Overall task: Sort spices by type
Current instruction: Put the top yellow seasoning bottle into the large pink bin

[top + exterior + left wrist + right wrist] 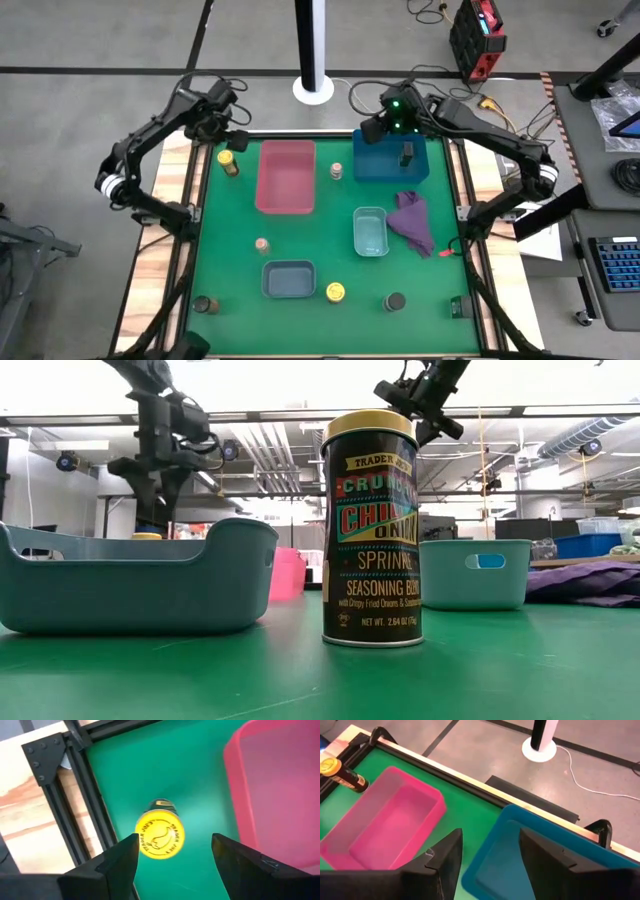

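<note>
Green mat, jars scattered: only one slim dark jar [407,153] stands in the blue tray [372,166]. Left gripper [174,851] hovers open over a yellow-lidded jar [160,835]; right gripper [490,851] open, empty, above the blue tray. Most sorting remains.

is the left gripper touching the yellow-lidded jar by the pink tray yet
Apart. The left wrist view shows the left gripper open above the yellow-lidded jar, with green mat visible between the right finger and the lid. The pink tray sits beside it.
</note>
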You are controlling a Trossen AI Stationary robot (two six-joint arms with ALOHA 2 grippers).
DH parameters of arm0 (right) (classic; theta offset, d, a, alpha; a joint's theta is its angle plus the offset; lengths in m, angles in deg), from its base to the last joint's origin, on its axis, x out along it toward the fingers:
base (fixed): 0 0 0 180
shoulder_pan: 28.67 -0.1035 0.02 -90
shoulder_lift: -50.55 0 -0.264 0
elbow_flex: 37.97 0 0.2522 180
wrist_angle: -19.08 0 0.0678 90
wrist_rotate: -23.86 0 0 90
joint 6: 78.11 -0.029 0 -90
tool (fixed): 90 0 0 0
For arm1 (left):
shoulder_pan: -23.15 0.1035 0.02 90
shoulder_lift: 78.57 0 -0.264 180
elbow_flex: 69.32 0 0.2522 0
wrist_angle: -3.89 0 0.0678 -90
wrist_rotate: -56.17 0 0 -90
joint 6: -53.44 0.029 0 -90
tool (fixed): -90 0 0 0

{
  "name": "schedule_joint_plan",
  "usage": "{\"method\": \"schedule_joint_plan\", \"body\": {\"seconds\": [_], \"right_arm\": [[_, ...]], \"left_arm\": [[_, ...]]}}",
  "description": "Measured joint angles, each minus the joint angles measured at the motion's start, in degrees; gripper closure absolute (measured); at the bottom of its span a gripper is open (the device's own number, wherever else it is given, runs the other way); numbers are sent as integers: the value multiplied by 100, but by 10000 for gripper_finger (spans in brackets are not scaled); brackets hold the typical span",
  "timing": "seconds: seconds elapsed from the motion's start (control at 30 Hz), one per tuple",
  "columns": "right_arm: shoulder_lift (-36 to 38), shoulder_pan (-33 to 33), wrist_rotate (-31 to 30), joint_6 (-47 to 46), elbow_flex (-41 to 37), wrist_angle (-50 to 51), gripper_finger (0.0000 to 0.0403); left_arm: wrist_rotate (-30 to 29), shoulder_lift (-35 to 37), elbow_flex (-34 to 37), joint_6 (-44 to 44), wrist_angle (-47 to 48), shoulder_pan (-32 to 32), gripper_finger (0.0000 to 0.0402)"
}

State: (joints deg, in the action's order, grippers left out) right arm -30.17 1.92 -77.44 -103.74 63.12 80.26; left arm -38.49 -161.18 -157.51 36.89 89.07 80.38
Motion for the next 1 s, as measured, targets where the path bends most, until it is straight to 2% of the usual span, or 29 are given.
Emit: {"method": "schedule_joint_plan", "body": {"seconds": [0.27,0.63,1.0], "right_arm": [[-10,2,26,9,0,2,212],[-10,2,34,11,0,2,207],[-10,2,32,15,0,2,204]], "left_arm": [[-21,-276,0,22,125,74,164],[60,-378,129,153,72,101,93],[107,-380,849,211,-641,140,95]]}}
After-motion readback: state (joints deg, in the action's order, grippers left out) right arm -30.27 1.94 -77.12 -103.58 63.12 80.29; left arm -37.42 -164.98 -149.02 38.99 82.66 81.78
